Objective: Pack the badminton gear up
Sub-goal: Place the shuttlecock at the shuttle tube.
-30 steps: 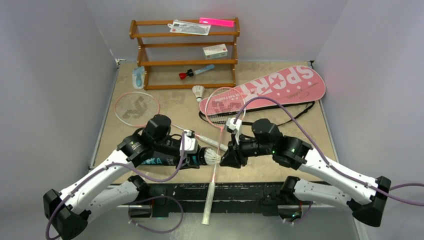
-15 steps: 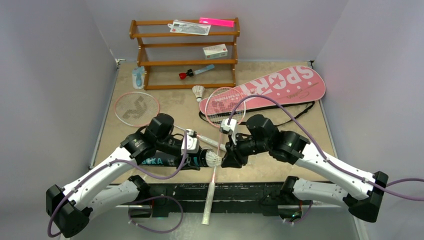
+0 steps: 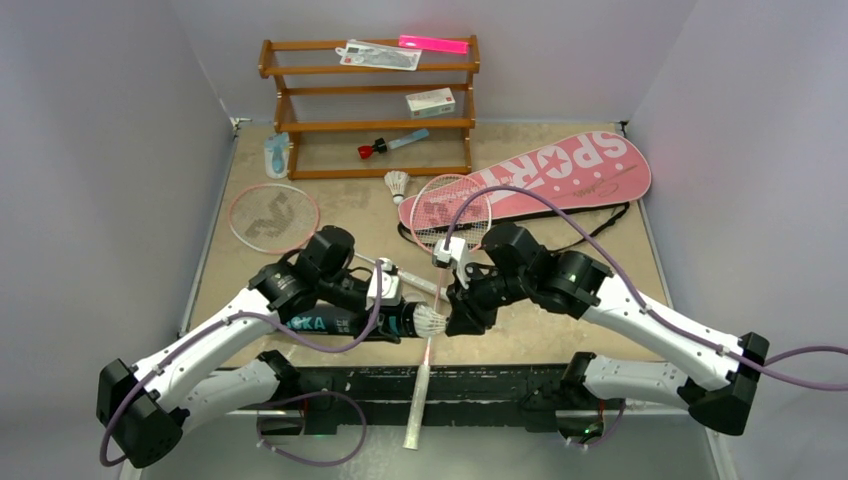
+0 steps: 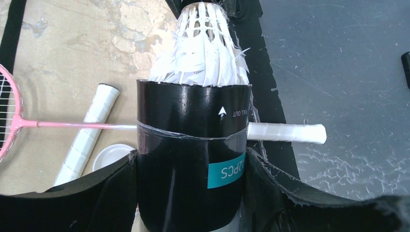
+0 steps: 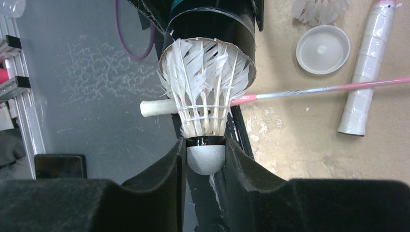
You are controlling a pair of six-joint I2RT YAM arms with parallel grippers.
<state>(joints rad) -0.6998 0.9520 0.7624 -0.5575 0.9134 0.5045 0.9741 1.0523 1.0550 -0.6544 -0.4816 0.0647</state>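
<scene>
Left arm: low, reaching rightward along the near edge of the table. Left tool: clamped around a long black tube, held level. Right arm: bent inward, facing it. Right tool: pinching the cork base of a white feather shuttlecock, whose feathers sit partly inside the tube's mouth.

Lilac walls rise behind and beside a wooden rack; a worn tan table spreads before it.

Black tube horizontal, white shuttlecock feathers-first in mouth; left racket flat, other racket overlapping pink bag.
</scene>
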